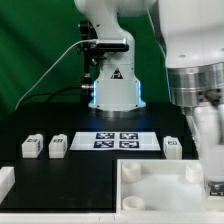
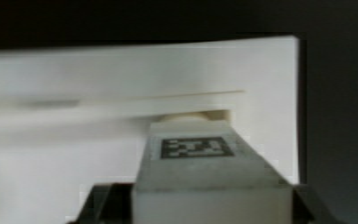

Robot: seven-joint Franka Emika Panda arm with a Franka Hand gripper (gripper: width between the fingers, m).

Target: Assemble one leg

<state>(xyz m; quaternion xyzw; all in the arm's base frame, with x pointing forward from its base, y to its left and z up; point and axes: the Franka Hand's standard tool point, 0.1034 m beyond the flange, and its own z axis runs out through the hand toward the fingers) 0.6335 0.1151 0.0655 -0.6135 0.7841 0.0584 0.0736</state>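
the claw (image 2: pixel 197 190) is pinching a white leg (image 2: pixel 197 150), its long axis running straight out from between the fingers. its far end is set in a corner of the white tabletop panel (image 2: pixel 105 90), at the desk's near right in the exterior view.

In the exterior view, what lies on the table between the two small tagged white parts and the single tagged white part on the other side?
The marker board lies flat between the pair of white parts and the single white part, shown in the exterior view.
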